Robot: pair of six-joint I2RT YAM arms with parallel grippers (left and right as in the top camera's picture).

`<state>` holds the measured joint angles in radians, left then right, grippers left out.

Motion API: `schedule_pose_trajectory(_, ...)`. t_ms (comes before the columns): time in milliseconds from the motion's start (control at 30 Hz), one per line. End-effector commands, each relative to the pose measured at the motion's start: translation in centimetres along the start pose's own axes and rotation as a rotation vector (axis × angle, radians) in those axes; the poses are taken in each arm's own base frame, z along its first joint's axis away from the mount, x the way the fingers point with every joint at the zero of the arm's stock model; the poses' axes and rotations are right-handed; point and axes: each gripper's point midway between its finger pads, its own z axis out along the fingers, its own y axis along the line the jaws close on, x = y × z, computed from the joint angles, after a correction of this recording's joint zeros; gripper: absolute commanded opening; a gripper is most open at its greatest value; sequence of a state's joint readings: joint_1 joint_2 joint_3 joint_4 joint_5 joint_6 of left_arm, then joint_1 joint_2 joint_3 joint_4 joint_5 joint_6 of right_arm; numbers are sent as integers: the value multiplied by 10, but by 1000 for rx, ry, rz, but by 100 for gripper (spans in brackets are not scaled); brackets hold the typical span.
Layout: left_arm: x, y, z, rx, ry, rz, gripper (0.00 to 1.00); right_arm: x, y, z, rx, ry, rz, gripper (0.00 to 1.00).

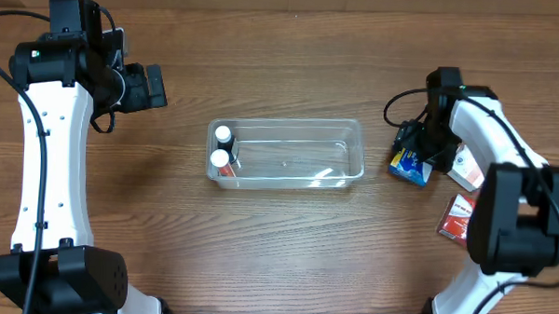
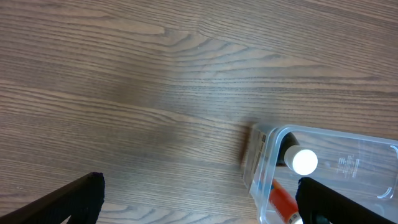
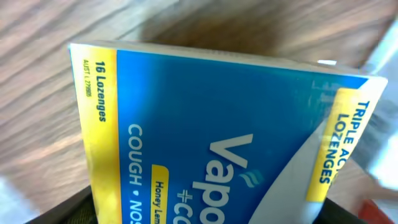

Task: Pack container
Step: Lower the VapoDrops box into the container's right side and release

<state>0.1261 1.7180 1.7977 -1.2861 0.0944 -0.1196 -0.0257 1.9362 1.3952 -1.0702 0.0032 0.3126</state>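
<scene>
the table (image 1: 283, 64) is showing brown wood lines. the container (image 1: 298, 158) is looking clear. the two bottle caps (image 1: 223, 134) are shining white. the lozenge box (image 3: 217, 137) is showing blue, with yellow bands and white letters. the small box (image 1: 457, 217) is showing red and white

The blue and yellow cardboard box (image 3: 211, 137) reads "16 Lozenges" on its yellow side band, "COUGH" and a cut-off "Vapo" in white, "Honey Lem" on a small yellow tab, and "TRIPLE AC… LOZENGES" on the other yellow band. Print on the red and white box (image 1: 458, 217) is too small to read. Faint moulded marks on the clear plastic rectangular container (image 2: 348, 165) are illegible.
</scene>
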Motion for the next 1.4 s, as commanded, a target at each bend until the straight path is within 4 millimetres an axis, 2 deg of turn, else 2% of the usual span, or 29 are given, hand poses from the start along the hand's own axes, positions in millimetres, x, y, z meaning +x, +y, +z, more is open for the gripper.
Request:
schedule_pose_trajectory(0, -1, -3, 1, 11, 1, 22, 100, -10, 11, -100, -82, -191, -46, 5)
schedule_pose_trajectory(67, -1, -3, 1, 11, 1, 22, 100, 11, 24, -135, -103, -242, -145, 4)
schedule_pose_trajectory(133, -1, -3, 1, 11, 1, 22, 100, 47, 59, -175, -168, -334, -282, 4)
schedule_pose_trajectory(167, -1, -3, 1, 11, 1, 21, 100, 65, 80, -189, -206, -370, -355, 4)
schedule_pose_trajectory(233, 0, -3, 1, 10, 4, 21, 100, 87, 111, -196, -253, -392, -415, 4)
schedule_pose_trajectory(300, 1, -3, 1, 10, 7, 21, 100, 104, 145, -184, -268, -382, -491, 4)
schedule_pose_trajectory(367, 2, -2, 1, 9, 13, 20, 100, 111, 164, -166, -264, -357, -539, 4)
schedule_pose_trajectory(467, 3, -2, 1, 9, 16, 20, 100, 105, 182, -130, -234, -304, -527, 4)
schedule_pose_trajectory(500, 3, -2, 1, 9, 16, 20, 100, 101, 186, -112, -210, -276, -527, 4)
schedule_pose_trajectory(633, 4, -2, 1, 8, 19, 20, 100, 92, 189, -69, -152, -205, -498, 4)
schedule_pose_trajectory(700, 4, -1, 1, 2, 21, 20, 100, 85, 185, -62, -140, -193, -473, 4)
schedule_pose_trajectory(833, 4, -1, 1, 2, 21, 19, 100, 74, 170, -59, -121, -178, -430, 4)
schedule_pose_trajectory(1067, 5, -1, 1, 2, 23, 19, 100, 78, 164, -55, -100, -152, -438, 4)
schedule_pose_trajectory(1300, 5, -1, 1, 2, 23, 19, 100, 83, 159, -35, -78, -127, -464, 4)
schedule_pose_trajectory(1367, 5, -1, 1, 2, 23, 19, 100, 85, 156, -29, -71, -117, -466, 7)
